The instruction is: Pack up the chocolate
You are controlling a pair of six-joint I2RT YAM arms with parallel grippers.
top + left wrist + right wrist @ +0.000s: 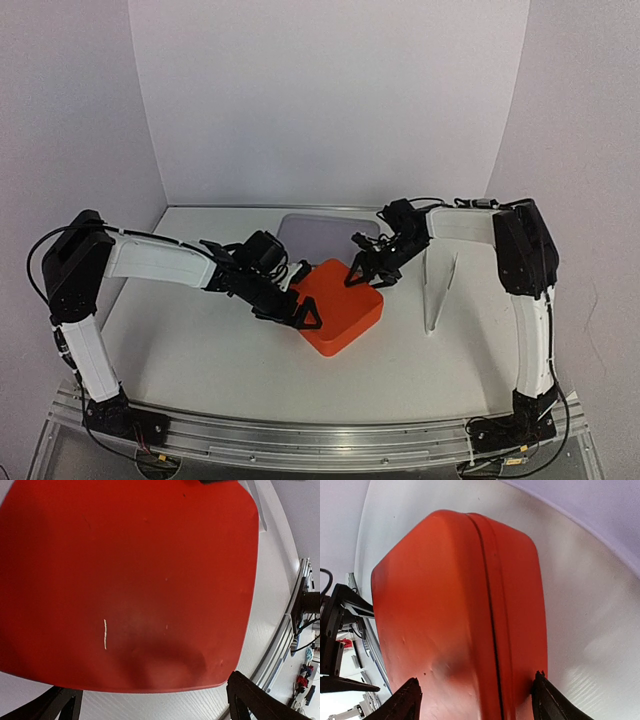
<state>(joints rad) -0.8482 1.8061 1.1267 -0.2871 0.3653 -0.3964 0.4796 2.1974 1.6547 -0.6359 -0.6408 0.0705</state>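
A closed orange-red box point(338, 305) with rounded corners sits in the middle of the table. No chocolate shows in any view. My left gripper point(305, 296) is open at the box's left edge. In the left wrist view its fingers point(247, 700) stand wide apart at the lid's point(130, 570) edge, gripping nothing. My right gripper point(368, 279) is partly closed around the box's far corner. In the right wrist view its fingers point(545, 700) stand either side of the box point(450, 595), whose lid seam runs between them.
A flat lavender-grey tray point(325, 232) lies behind the box, and also shows in the right wrist view point(600, 510). A pair of white tongs lies right of the box. A metal rail point(320, 440) runs along the near edge.
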